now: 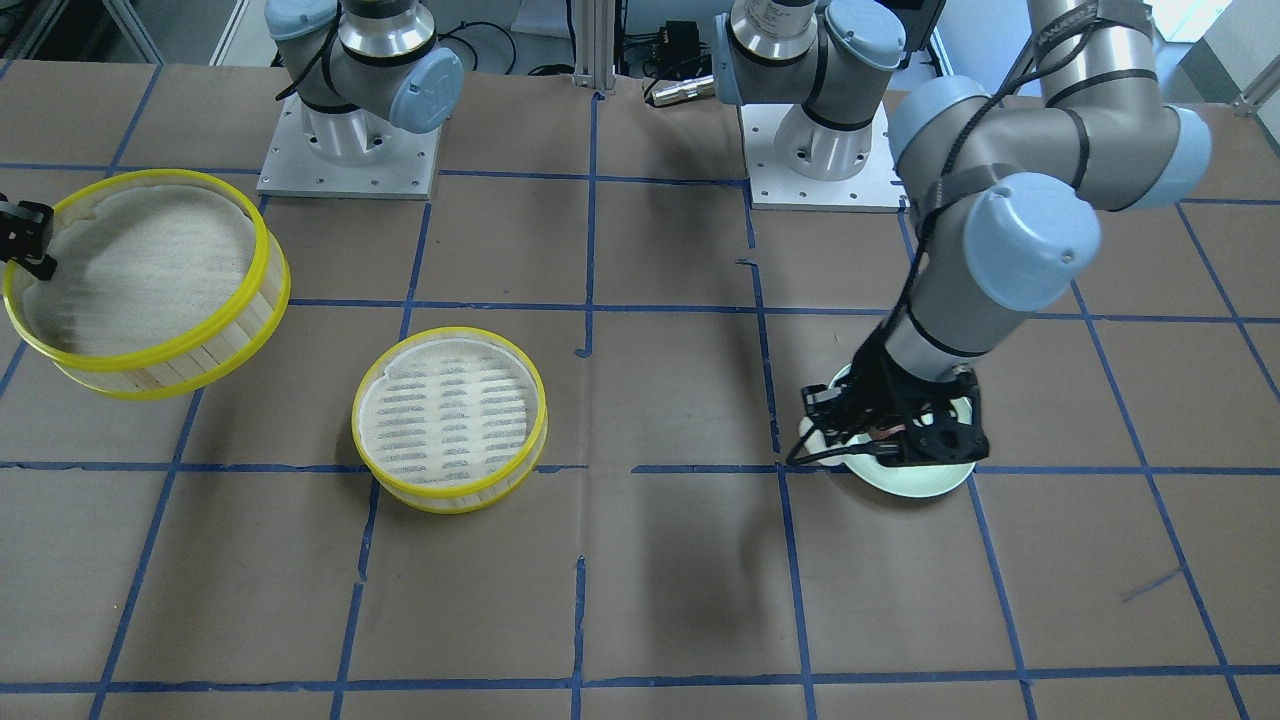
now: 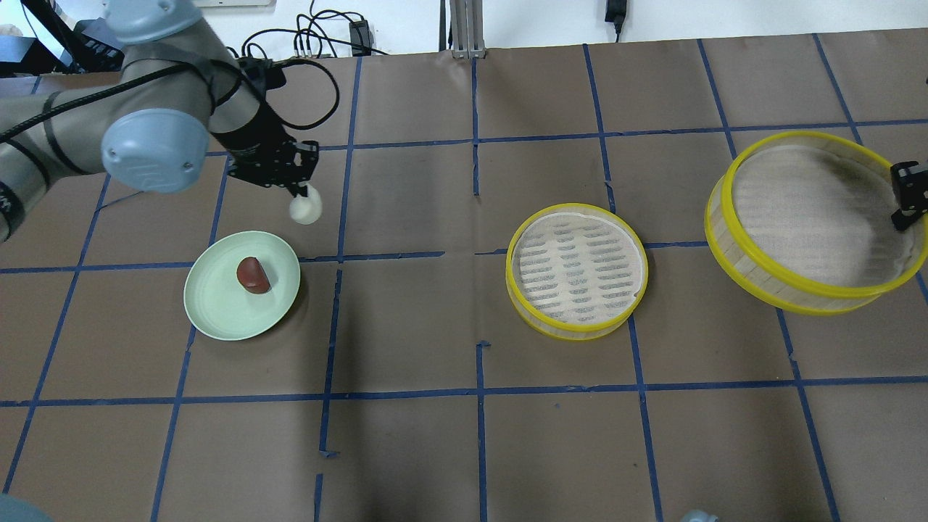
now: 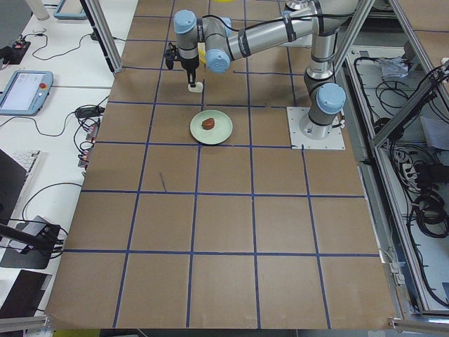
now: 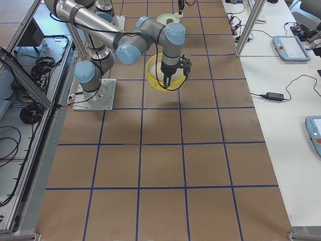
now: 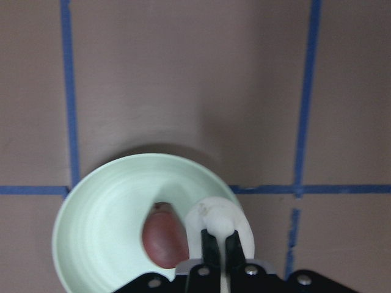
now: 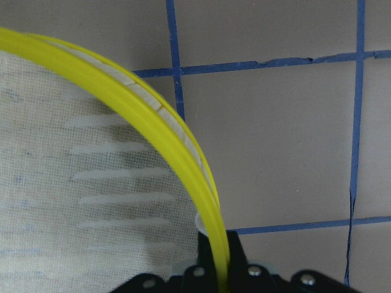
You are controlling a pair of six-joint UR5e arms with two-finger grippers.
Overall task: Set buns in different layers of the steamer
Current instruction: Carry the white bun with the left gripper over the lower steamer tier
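Note:
My left gripper [image 2: 303, 194] is shut on the white bun [image 2: 305, 209] and holds it in the air just beyond the pale green plate [image 2: 217, 308]. The left wrist view shows the white bun [image 5: 219, 218] pinched between the fingertips. The reddish-brown bun [image 2: 253, 275] lies on the plate, and also shows in the left wrist view [image 5: 164, 237]. One steamer tier [image 2: 576, 270] stands on the table, empty. My right gripper [image 2: 902, 214] is shut on the yellow rim [image 6: 165, 125] of the second tier [image 2: 815, 221], holding it lifted and tilted, empty.
The table is covered in brown paper with blue tape grid lines. Both arm bases [image 1: 350, 150] stand at the robot's edge. Cables and a power brick [image 2: 312, 36] lie at the far edge. Open paper lies between the plate and the standing tier.

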